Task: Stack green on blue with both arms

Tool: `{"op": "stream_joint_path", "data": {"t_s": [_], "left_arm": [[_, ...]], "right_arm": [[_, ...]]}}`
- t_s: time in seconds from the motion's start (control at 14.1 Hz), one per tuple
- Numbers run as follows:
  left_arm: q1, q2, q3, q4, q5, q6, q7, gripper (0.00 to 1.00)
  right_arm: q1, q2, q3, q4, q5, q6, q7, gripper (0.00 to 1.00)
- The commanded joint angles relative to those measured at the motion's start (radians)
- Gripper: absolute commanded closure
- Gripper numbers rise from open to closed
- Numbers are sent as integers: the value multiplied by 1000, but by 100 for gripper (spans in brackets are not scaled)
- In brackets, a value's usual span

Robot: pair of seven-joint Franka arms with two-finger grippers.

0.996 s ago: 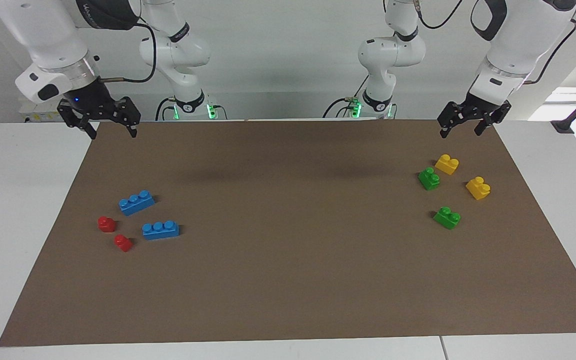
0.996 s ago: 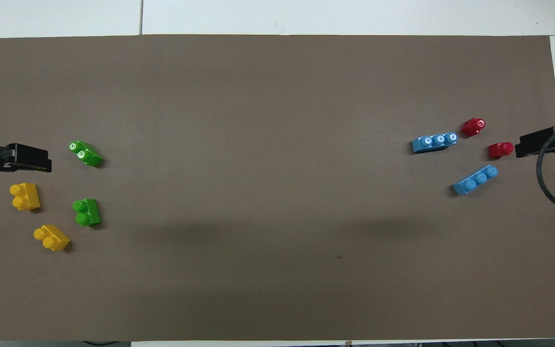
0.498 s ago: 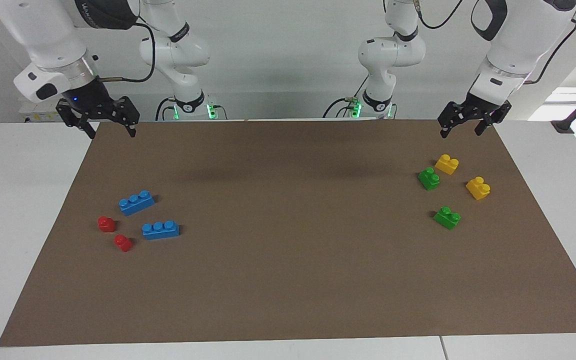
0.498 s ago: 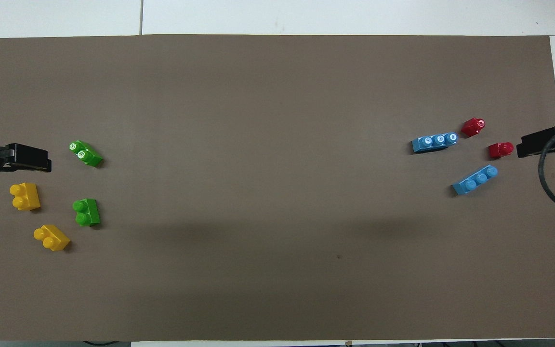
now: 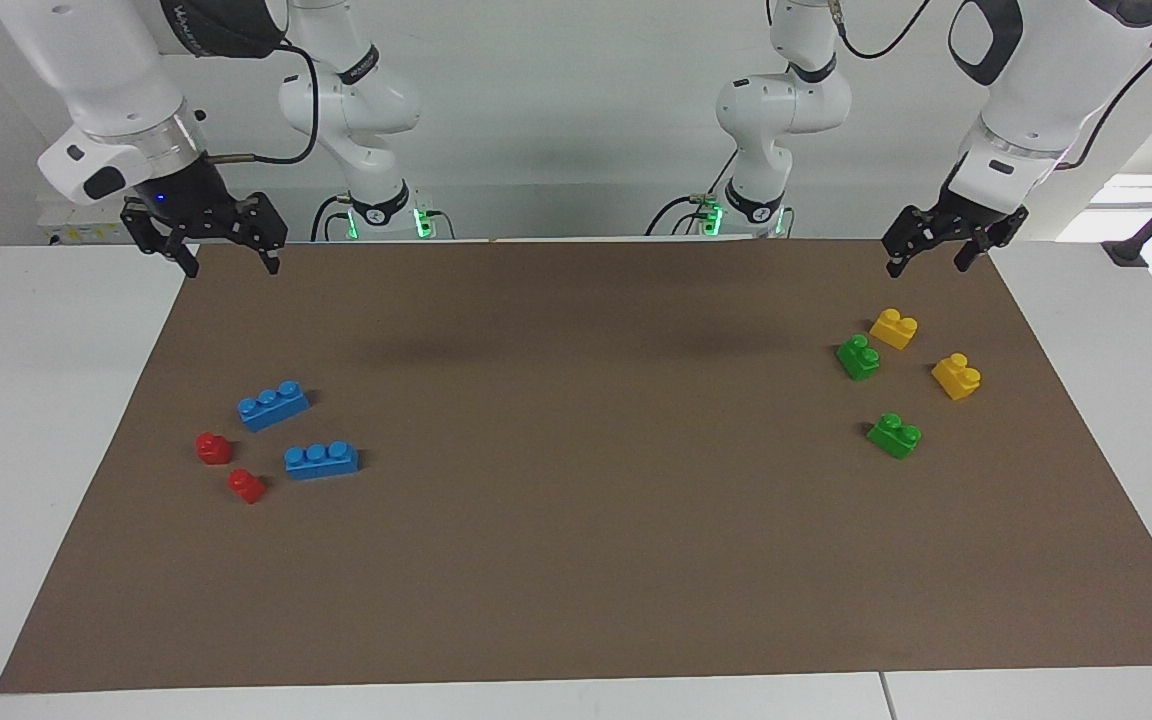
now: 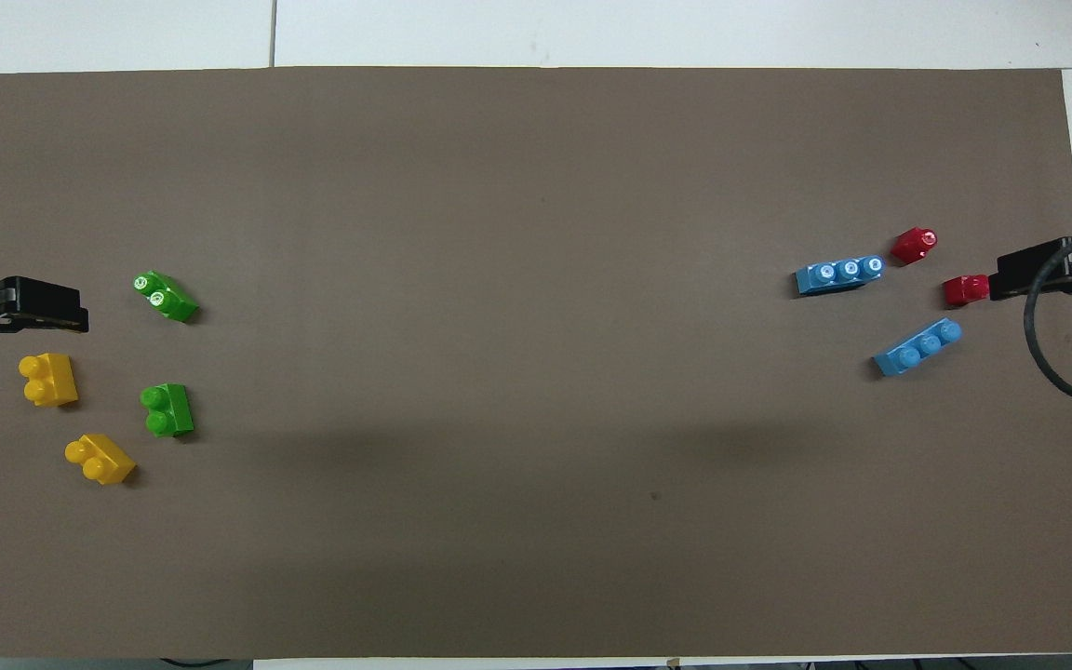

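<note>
Bricks sit in 2 clusters on the brown mat point(image 5: 576, 560). At the right arm's end, the right gripper point(image 5: 226, 258) hangs spread open above the mat's edge; 2 blue bricks point(image 5: 273, 405) point(image 5: 321, 460) lie beside 2 red bricks point(image 5: 213, 447) point(image 5: 247, 486). At the left arm's end, 2 green bricks point(image 5: 858, 356) point(image 5: 894, 435) lie among 2 yellow bricks point(image 5: 893, 328) point(image 5: 956, 376), the left gripper point(image 5: 928, 264) parted above.

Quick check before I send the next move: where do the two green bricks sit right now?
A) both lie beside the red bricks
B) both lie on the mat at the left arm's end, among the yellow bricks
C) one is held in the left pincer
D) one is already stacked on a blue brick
B: both green bricks rest on the brown mat by the yellow bricks, with the open left pincer raised above them, holding nothing.
</note>
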Motion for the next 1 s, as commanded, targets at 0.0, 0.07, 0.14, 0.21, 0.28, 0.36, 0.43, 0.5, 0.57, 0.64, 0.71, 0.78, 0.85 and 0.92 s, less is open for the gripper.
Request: {"op": "stream_joint_path", "data": {"t_s": [0.0, 0.07, 0.14, 0.21, 0.28, 0.36, 0.43, 0.5, 0.57, 0.64, 0.71, 0.78, 0.85, 0.92], "left_arm": [[4, -65, -3, -104, 10, 84, -114, 0], [4, -69, -3, -123, 8, 98, -151, 0], [4, -68, -3, -128, 7, 100, -194, 0], [4, -66, -3, -137, 7, 101, -243, 0], [4, -66, -3, -154, 5, 117, -290, 0], [4, -65, -3, -170, 5, 144, -335, 0], [4, -66, -3, -189, 5, 166, -387, 0], [4, -66, -3, -204, 5, 187, -441, 0], [7, -65, -3, -218, 5, 204, -476, 0], [19, -60, -2, -226, 2, 213, -492, 0], [30, -56, -3, -229, 1, 218, -492, 0], [33, -45, -2, -233, -5, 227, -495, 0], [36, -30, -2, -235, -12, 242, -504, 0], [42, -16, -3, -235, -12, 258, -525, 0]], "right_arm": [[-11, -14, 3, -30, -4, 37, 162, 1], [-18, -7, 3, -30, -4, 40, 227, 1], [-26, -2, 3, -29, -2, 42, 291, 1], [-34, 3, 0, -30, 1, 42, 358, 2], [-48, 9, 0, -30, 25, 40, 444, 2], [-63, 22, 0, -30, 65, 40, 519, 2], [-78, 33, 0, -32, 94, 40, 573, 4], [-95, 56, -2, -30, 125, 37, 598, 4], [-123, 88, -2, -21, 168, 31, 615, 5], [-141, 117, -3, -9, 206, 26, 640, 5], [-152, 143, -3, 2, 231, 23, 685, 5], [-157, 174, -3, 7, 257, 34, 744, 5], [-161, 200, -3, 13, 291, 46, 810, 5], [-163, 223, -5, 23, 318, 57, 851, 5]]}}
